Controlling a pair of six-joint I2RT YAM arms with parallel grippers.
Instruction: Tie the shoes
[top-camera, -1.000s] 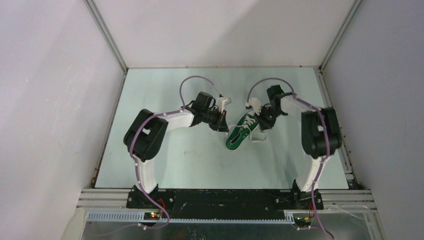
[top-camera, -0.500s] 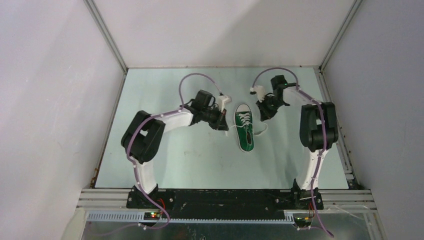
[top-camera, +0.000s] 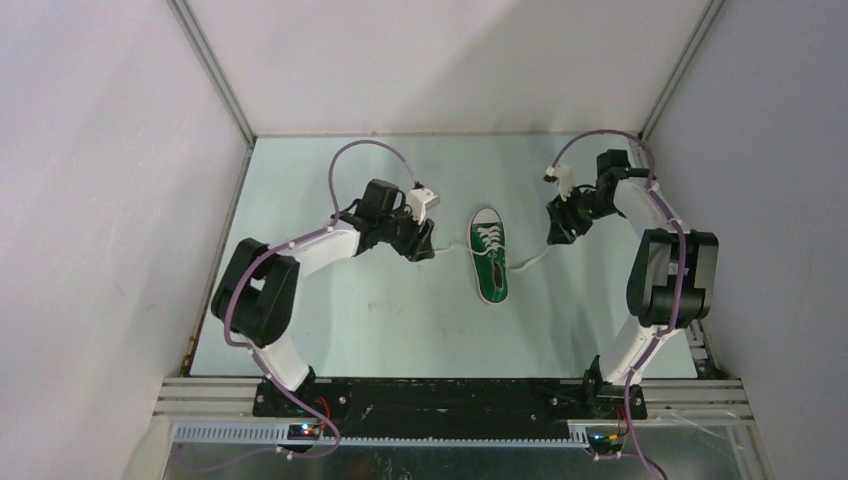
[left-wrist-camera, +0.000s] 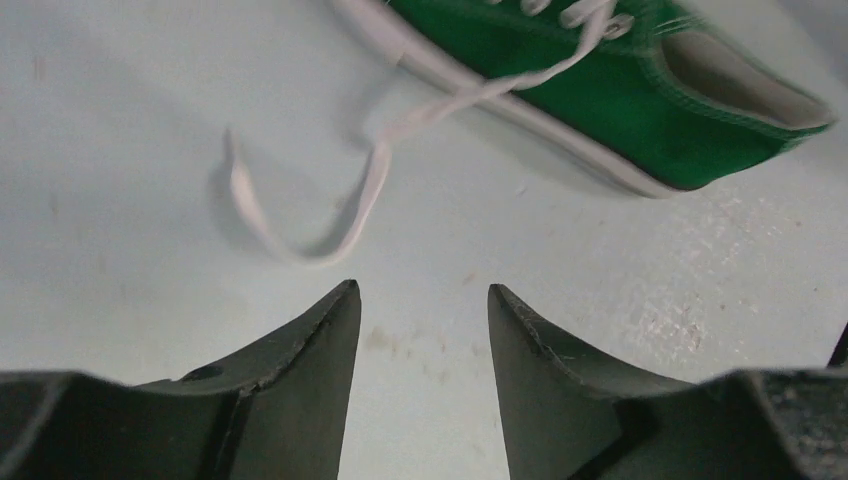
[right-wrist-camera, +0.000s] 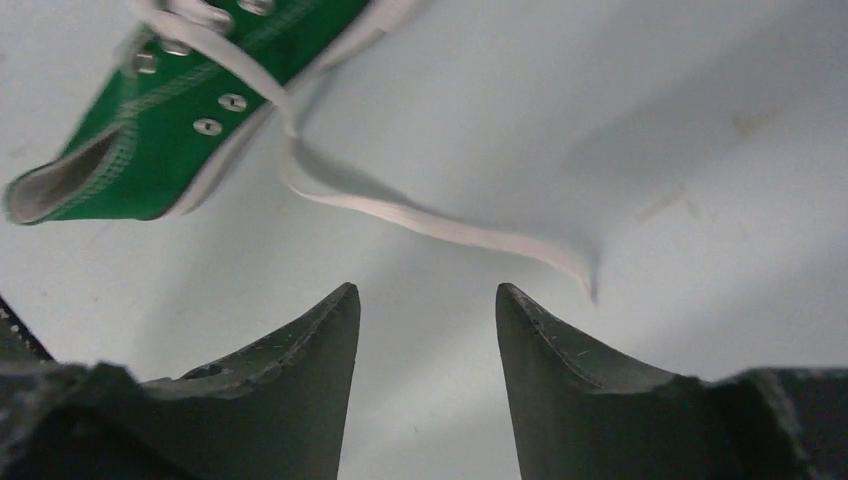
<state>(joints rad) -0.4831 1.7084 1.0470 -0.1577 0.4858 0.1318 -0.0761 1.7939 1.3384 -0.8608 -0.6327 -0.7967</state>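
Note:
The green shoe (top-camera: 489, 262) lies flat in the middle of the table, white toe cap pointing away from the arm bases. My left gripper (top-camera: 424, 250) sits low to the shoe's left, open and empty; in the left wrist view a loose white lace (left-wrist-camera: 335, 195) loops on the table just beyond the gripper (left-wrist-camera: 424, 290), with the shoe (left-wrist-camera: 620, 95) behind it. My right gripper (top-camera: 556, 233) is to the shoe's right, open and empty (right-wrist-camera: 427, 290). The other lace (right-wrist-camera: 440, 225) trails from the shoe (right-wrist-camera: 170, 125) across the table ahead of its fingertips.
White walls enclose the pale green table (top-camera: 350, 320) on three sides. An aluminium frame rail (top-camera: 450, 385) runs along the near edge by the arm bases.
Both grippers have opened and let the laces drop. Both arms drew outward, away from the shoe. The shoe, tilted a second ago, now lies straight.

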